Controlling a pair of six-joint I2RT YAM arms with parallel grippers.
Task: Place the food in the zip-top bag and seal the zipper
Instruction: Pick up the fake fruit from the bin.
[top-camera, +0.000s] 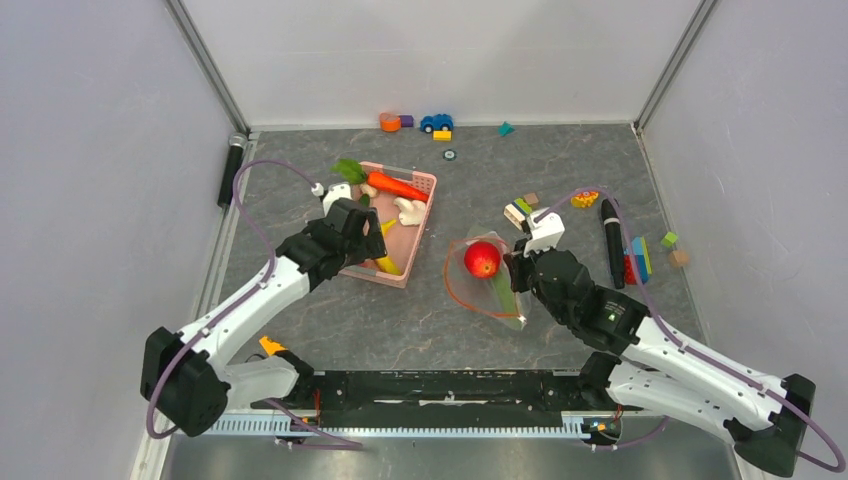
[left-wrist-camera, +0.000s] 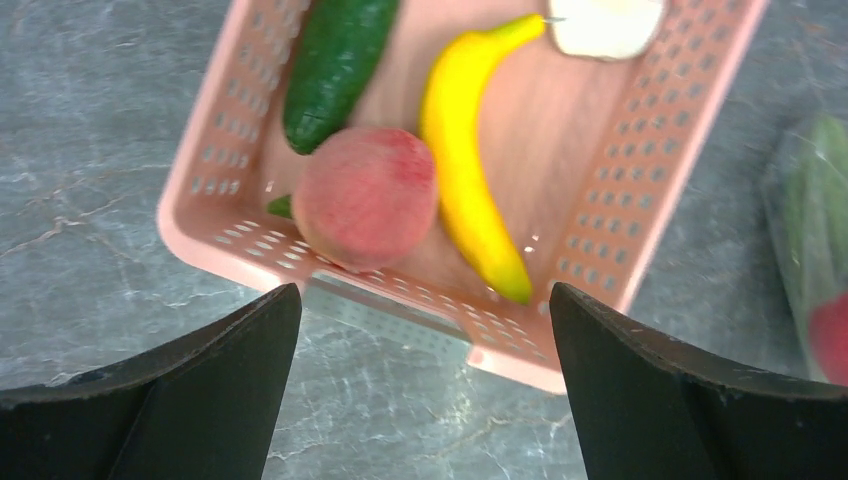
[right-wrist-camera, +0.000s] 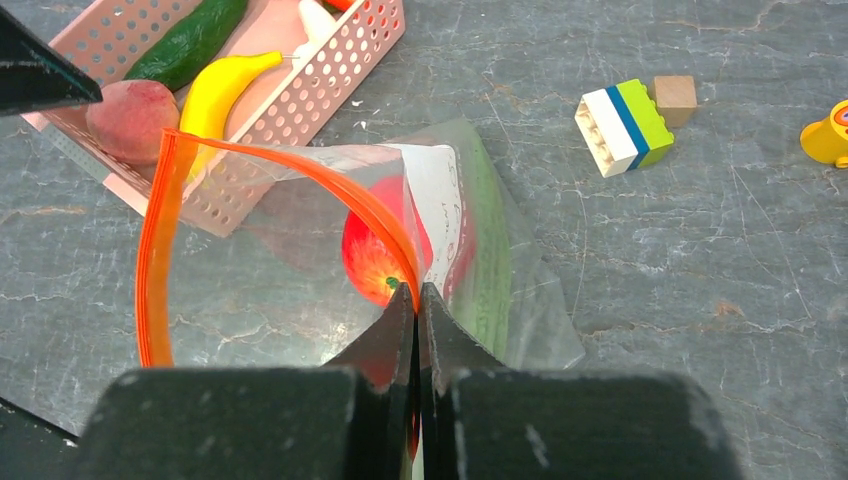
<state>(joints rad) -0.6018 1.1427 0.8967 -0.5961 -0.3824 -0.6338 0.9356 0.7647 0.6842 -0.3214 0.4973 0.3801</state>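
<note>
Left gripper (left-wrist-camera: 425, 330) wide open, hovering over the near edge of the basket (left-wrist-camera: 640, 190), nothing held. Right gripper (right-wrist-camera: 415, 300) pinched shut on the zipper (right-wrist-camera: 270, 160) rim, holding the bag (right-wrist-camera: 500, 300) mouth up in a loop facing the basket.

Bag sits mid-table, at about 4 o'clock from the basket, close beside it. Already inside: tomato (top-camera: 482, 259).

Left in the basket: peach-pink piece (left-wrist-camera: 365, 195) at the near wall, banana (left-wrist-camera: 465, 160) just right of it and touching, cucumber (left-wrist-camera: 335, 65) at 11 o'clock from the pink piece, mushroom (left-wrist-camera: 605, 22) at the far corner, carrot (top-camera: 398, 186) along the far rim in the top view.

Step in hand, as I judge: left arm picks the next food item. The pink piece is nearest and almost centred between the open fingers, so likely that one.

To do it well:
- come straight down, with neither finger landing on the basket wall
- one finger has to slip between pink piece and banana; tight gap, may nudge the banana
- round body, so close across its widest part or it squirts out
- lift clear of the rim before swinging toward 4 o'clock
- right arm should keep the mouth lifted and open; drop from above the loop, not through the orange strip

Blocks (right-wrist-camera: 625, 125) at the bag's 1 o'clock are not involved.
</note>
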